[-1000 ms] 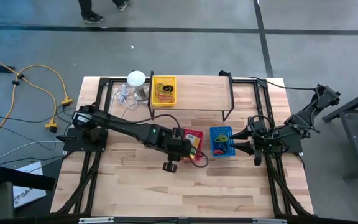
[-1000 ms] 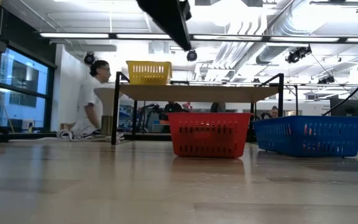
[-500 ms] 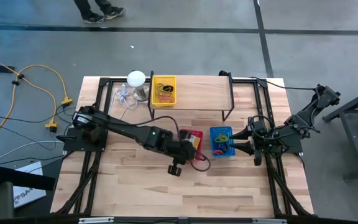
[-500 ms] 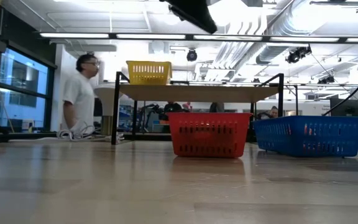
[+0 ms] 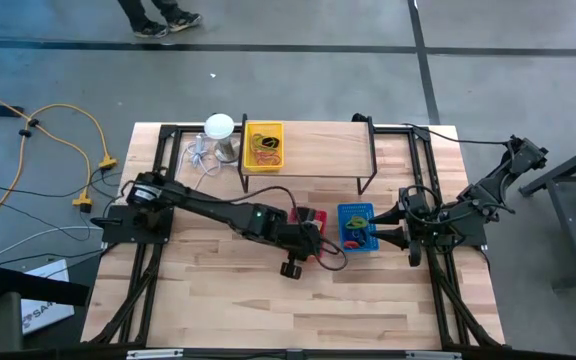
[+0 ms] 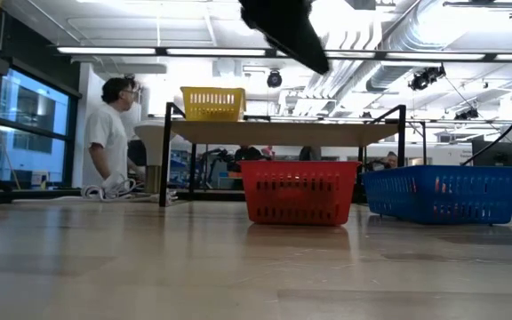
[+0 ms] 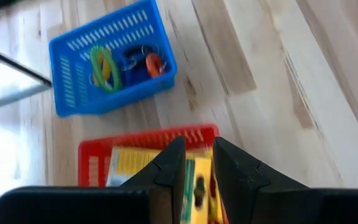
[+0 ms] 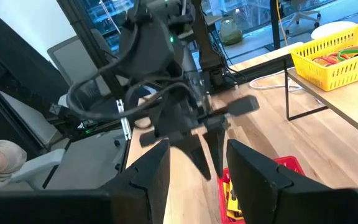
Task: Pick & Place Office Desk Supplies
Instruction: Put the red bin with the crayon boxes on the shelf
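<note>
Small yellow-and-green card boxes (image 7: 128,165) lie in a red basket (image 7: 146,138) at mid-table. My left gripper (image 7: 197,148) hangs above this basket (image 5: 315,220), slanting down. Its fingers stand a little apart, and the right wrist view shows nothing between them. Beside it, a blue basket (image 5: 356,228) holds green rubber bands (image 7: 104,62) and an orange ring (image 7: 152,62). A yellow basket (image 5: 263,146) with coloured bands stands on a raised shelf (image 5: 318,150). My right gripper (image 8: 197,149) waits open at the table's right side (image 5: 404,236).
A white round-topped object (image 5: 219,126) with a cable sits at the far left of the table. The shelf's black legs (image 5: 365,185) stand just behind the baskets. Bare wood lies along the near half of the table (image 5: 298,310). A person (image 6: 111,133) stands in the room beyond.
My left gripper has gone toward the table's right edge, across the red basket toward the blue one, and has tipped slightly. Its finger gap looks unchanged. The person in the room behind has shifted.
</note>
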Controlling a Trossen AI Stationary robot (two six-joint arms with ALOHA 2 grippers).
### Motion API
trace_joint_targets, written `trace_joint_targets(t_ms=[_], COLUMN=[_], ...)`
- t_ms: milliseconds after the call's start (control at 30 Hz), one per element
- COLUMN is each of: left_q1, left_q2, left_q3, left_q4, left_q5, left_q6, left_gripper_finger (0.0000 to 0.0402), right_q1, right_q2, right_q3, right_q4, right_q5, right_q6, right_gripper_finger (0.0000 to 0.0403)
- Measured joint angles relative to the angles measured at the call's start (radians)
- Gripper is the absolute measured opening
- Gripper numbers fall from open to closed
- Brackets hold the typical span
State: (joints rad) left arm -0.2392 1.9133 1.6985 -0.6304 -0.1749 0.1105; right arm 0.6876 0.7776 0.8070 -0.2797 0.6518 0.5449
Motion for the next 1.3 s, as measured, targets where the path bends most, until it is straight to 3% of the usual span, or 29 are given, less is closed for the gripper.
trace_joint_targets(t_ms=[1300], left_q1=[-0.042], left_q2=[0.116], left_q3=[0.000], left_q4=[-0.052], left_q5=[-0.005], left_q6=[-0.104], left_gripper_finger=[0.0076], right_q1=[0.000], right_q2=[0.000], right_q3=[0.000], right_q4=[-0.001], right_q5=[0.000], right_q6=[0.000], right_gripper_finger=[0.0146])
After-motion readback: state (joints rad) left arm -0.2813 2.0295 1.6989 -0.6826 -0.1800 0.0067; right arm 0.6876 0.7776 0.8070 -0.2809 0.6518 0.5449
